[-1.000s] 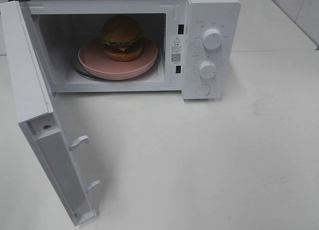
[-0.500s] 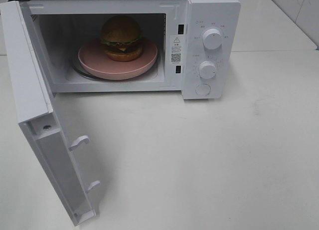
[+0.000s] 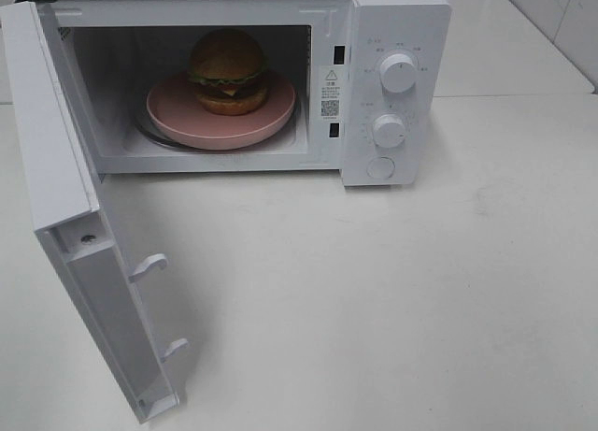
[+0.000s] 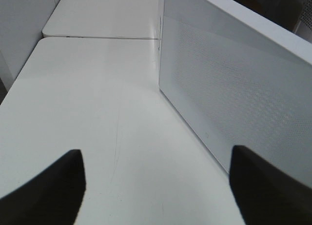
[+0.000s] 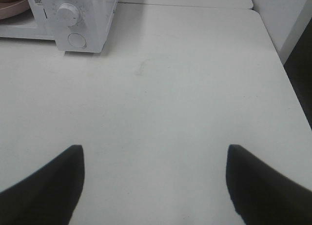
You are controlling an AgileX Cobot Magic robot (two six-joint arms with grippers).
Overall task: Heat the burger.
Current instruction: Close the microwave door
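Exterior high view takes in the front of the white microwave (image 3: 397, 20) on the table (image 3: 420, 291). Its door (image 3: 56, 150) is swung wide open on the left, and the burger (image 3: 227, 71) sits on the pink plate (image 3: 177, 118) inside the cavity. Two knobs (image 3: 399, 73) stand one above the other on the panel. Only the wrist views show the grippers. Left wrist view has the left gripper (image 4: 156, 186) over bare tabletop just beside the door's dotted outer face, its dark fingers (image 4: 48, 191) spread wide with nothing between them. Right wrist view has the right gripper (image 5: 155, 183) likewise spread and empty over the table, well apart from the microwave's panel, where a sliver of the plate's rim shows beside it.
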